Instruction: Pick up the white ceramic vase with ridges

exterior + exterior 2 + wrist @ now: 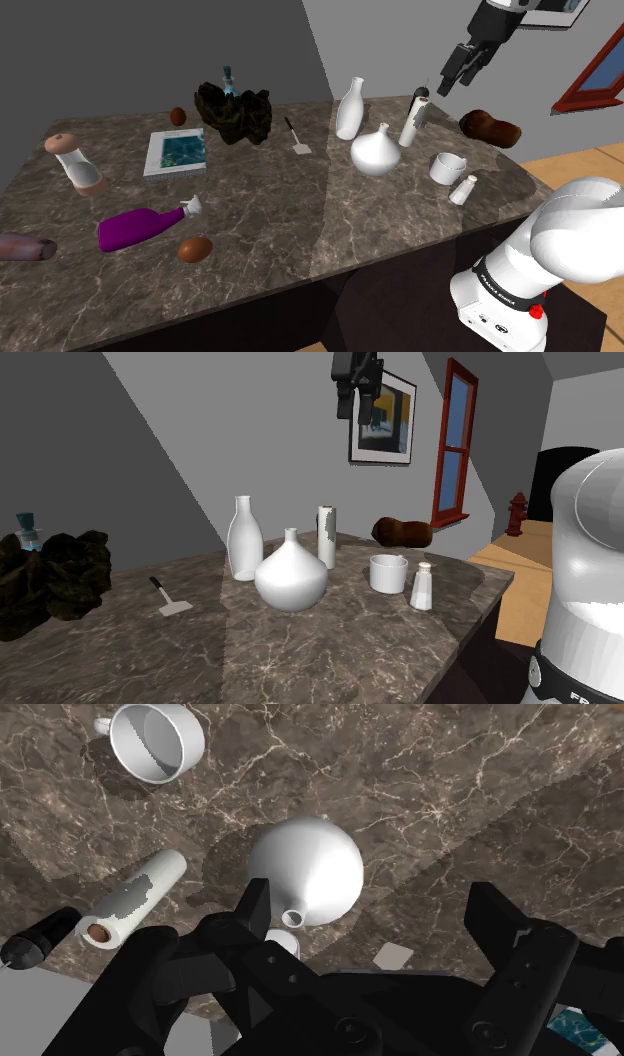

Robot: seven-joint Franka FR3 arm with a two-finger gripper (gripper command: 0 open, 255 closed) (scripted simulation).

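Note:
Two white vases stand on the dark marble table. One is a round-bellied vase with a narrow neck. The other is a taller bottle-shaped vase just behind it. I cannot make out ridges on either. My black gripper hangs high above the table, over the round-bellied vase and well apart from it. Its fingers are open with nothing between them.
Near the vases stand a white cylinder bottle, a white mug and a small shaker. A brown lump lies at the far corner. A spatula, a dark rocky mass and a purple spray bottle lie further along.

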